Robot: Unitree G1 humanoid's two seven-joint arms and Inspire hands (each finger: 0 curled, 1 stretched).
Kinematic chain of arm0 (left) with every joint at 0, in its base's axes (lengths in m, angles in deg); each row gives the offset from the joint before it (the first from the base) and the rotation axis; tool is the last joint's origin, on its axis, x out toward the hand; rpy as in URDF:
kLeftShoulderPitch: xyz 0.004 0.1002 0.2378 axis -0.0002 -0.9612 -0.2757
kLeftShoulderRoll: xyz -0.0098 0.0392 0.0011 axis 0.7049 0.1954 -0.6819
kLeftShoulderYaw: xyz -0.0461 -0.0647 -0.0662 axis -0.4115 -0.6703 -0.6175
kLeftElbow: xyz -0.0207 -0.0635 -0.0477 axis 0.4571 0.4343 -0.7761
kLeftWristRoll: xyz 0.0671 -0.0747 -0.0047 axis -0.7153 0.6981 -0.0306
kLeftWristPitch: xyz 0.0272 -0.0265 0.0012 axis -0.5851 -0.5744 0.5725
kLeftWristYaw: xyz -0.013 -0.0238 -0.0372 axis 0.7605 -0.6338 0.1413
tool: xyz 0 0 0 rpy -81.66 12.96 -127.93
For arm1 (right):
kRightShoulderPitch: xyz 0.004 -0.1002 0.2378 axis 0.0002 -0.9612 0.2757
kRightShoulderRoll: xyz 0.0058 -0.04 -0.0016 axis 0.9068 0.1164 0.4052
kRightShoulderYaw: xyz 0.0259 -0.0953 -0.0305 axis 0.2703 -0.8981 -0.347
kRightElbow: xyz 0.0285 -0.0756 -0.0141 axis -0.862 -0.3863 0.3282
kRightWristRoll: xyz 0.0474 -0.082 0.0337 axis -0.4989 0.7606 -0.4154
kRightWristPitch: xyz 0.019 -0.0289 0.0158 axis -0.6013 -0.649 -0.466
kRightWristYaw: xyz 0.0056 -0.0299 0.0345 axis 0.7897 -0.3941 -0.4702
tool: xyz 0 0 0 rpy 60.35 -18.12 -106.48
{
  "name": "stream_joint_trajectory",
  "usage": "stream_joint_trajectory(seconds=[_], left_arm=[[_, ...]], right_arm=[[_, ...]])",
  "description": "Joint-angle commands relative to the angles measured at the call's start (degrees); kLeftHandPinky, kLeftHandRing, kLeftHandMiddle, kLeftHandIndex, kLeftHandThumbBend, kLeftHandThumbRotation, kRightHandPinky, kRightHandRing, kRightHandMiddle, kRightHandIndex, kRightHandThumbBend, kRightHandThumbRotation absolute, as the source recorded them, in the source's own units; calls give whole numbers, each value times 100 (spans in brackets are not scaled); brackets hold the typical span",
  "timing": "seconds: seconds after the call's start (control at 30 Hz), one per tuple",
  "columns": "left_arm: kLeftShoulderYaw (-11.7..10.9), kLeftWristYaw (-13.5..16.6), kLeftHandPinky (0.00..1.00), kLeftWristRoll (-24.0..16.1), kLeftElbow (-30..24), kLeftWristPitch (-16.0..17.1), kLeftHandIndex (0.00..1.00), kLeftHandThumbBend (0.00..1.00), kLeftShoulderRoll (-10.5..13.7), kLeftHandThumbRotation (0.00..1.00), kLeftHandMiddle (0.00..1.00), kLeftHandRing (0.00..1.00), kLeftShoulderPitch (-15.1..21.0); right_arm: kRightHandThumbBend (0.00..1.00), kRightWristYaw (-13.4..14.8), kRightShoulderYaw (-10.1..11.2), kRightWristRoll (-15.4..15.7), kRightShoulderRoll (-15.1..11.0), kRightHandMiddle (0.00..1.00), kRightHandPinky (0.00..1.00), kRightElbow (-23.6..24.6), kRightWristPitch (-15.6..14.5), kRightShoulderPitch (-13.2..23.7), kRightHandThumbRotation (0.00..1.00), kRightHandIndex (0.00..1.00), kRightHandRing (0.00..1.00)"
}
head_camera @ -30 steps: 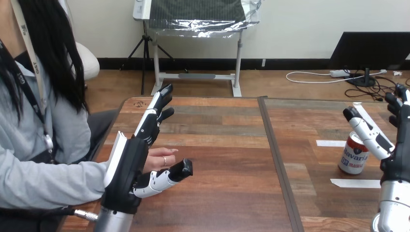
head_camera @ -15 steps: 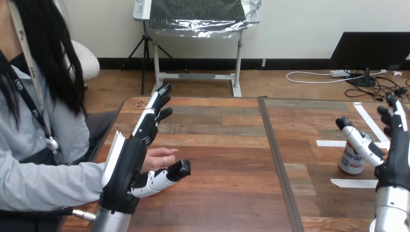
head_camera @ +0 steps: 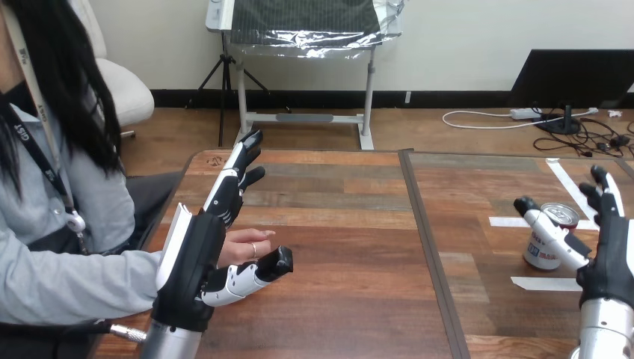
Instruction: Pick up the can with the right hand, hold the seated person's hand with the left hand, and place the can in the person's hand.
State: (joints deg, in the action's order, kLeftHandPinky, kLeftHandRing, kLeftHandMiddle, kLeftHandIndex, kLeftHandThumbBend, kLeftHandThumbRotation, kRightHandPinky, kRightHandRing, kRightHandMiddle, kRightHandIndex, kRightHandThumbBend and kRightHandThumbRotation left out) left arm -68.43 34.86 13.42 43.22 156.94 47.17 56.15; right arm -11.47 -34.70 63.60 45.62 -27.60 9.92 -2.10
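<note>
Both the left hand (head_camera: 191, 269) and right hand (head_camera: 607, 265) are spread; an off-centre squeeze by the right could topple the can (head_camera: 544, 253)

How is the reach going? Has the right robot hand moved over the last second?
Yes. Against the red-and-white metal can, which has stayed put, the black-and-white right robot hand has come lower and leftward in the view, fingers open.

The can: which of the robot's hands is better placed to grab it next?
The right hand, open with its thumb and fingers either side of the can. The left hand is far across the table, beside the person's hand.
</note>
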Motion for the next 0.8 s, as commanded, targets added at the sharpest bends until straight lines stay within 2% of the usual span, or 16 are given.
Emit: stream_joint_trajectory(seconds=[0.0, 0.37, 0.47, 0.57, 0.67, 0.77], left_arm=[[-94, 17, 90, 27, -180, 55, 95, 100, 59, 72, 99, 97, 94], [-117, 31, 88, -8, -192, 73, 95, 100, 70, 73, 99, 96, 100], [-25, -118, 89, 197, -237, -16, 95, 100, 78, 72, 99, 97, 75], [-87, -57, 89, 97, -215, 61, 95, 100, 69, 72, 99, 97, 87], [-65, -100, 89, 151, -276, 10, 95, 100, 70, 72, 99, 97, 57], [-89, -73, 89, 101, -278, 22, 95, 100, 74, 72, 99, 97, 53]], right_arm=[[100, -35, -63, -18, -98, 87, 89, 5, -77, 501, 51, 93, 90], [97, -66, -86, -24, -79, 87, 87, -86, -128, 495, 48, 93, 88], [98, -138, -67, -61, -64, 86, 88, -112, -202, 508, 48, 92, 88], [98, -86, -115, 4, -83, 86, 88, -147, -287, 513, 49, 92, 88], [99, -127, -77, -51, -58, 86, 87, -161, -322, 520, 49, 92, 88], [99, -319, 1, -180, -31, 87, 88, -179, -352, 527, 49, 93, 88]])
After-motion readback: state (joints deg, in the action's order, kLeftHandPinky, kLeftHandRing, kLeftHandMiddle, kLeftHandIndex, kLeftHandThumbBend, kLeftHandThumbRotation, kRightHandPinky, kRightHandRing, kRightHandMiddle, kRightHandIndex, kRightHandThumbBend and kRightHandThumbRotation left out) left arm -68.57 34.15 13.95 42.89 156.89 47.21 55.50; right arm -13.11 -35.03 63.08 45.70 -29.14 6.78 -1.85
